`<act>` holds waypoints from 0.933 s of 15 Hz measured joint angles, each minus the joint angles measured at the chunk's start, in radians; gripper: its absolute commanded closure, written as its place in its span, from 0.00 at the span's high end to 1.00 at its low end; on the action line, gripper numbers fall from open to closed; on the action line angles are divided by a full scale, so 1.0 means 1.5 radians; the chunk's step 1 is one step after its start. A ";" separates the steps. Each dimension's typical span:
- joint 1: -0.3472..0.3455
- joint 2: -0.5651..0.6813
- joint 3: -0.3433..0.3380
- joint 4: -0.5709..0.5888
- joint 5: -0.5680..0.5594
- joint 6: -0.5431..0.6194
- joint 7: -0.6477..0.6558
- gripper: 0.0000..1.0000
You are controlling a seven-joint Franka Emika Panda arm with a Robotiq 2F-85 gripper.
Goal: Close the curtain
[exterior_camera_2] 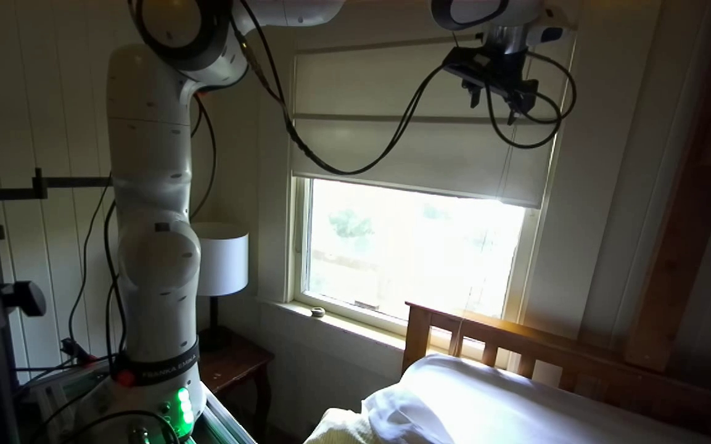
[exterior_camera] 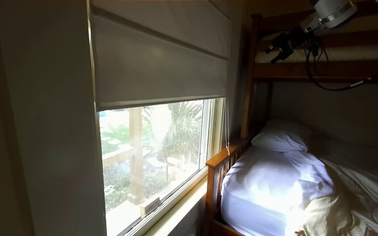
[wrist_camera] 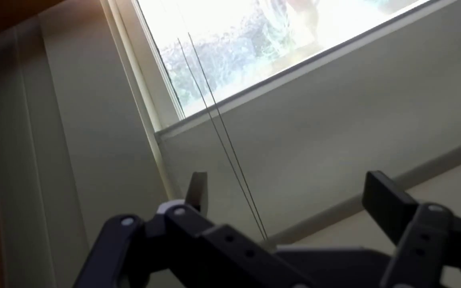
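The wide off-white fabric blind (exterior_camera: 162, 70) in flat horizontal panels covers only the upper part of the pale-framed glass window (exterior_camera: 156, 157). Two thin string cords (wrist_camera: 236, 159) hang before the blind; the black two-fingered claw (wrist_camera: 286, 190), spread and holding nothing, could close past them if depth is misjudged, and the looping black cable (exterior_camera_2: 346, 172) might snag them.

Legible in an exterior view: brand lettering (exterior_camera_2: 169, 368) "FRANKA EMIKA", in capitals, on the black band (exterior_camera_2: 167, 360) round the foot of the white robot arm (exterior_camera_2: 150, 154). Characters read pale grey on dark, in a single line that climbs toward its end.
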 measured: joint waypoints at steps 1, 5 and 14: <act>-0.007 0.002 0.010 -0.001 0.010 0.018 -0.028 1.00; -0.027 0.024 0.037 0.002 0.084 0.034 -0.124 1.00; -0.108 0.166 0.072 0.071 0.132 0.072 -0.156 1.00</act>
